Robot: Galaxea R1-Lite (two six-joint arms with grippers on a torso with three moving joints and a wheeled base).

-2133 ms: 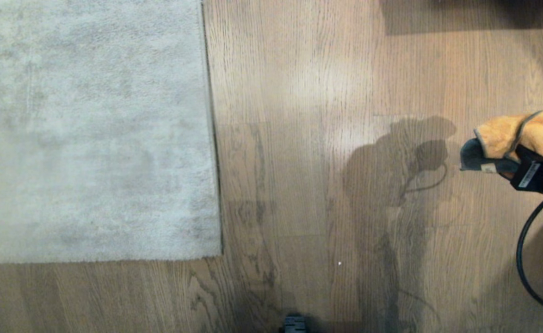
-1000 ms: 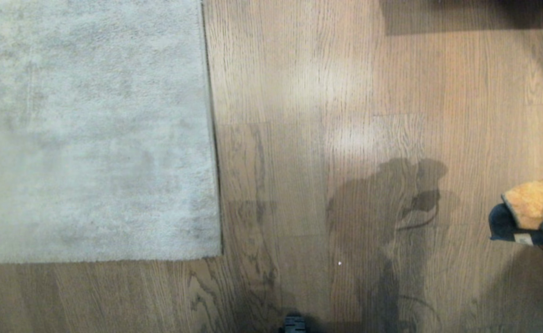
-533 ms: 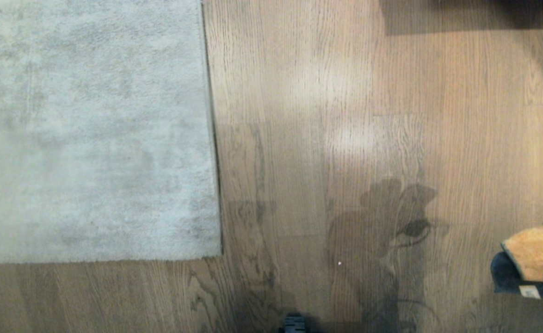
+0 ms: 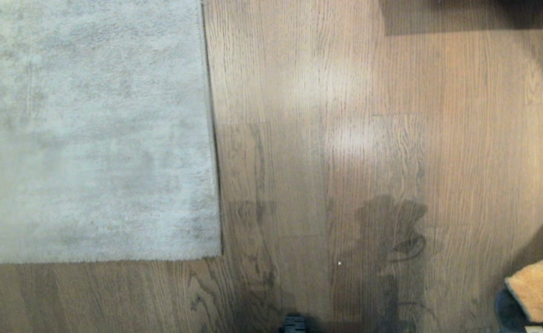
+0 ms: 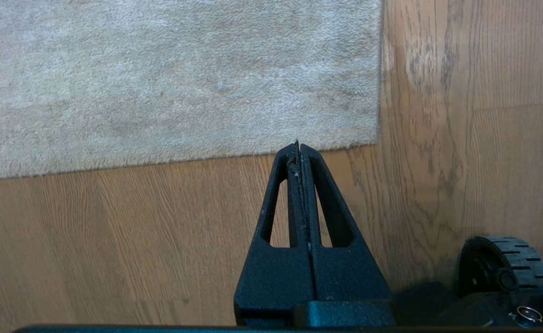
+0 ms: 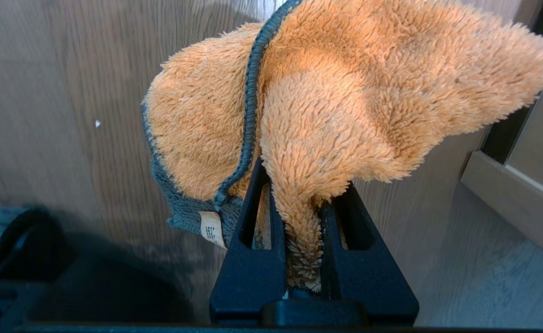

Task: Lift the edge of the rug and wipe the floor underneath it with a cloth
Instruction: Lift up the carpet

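At far left of the head view, the rug edge [image 4: 213, 138] lies flat on the floor [image 4: 299, 138]. Left gripper [image 5: 299, 147], fingers pressed together and empty, hangs near the rug corner, seen only in its wrist view. Right gripper [image 6: 305, 203] is clamped on the cloth [image 6: 327, 101], low at far right, well apart from the rug. Risk: thinly pinched, the cloth could slip during wiping.

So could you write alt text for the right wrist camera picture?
A black right gripper is shut on a fluffy orange cloth with a grey-green edge, held above the brown wood floor.
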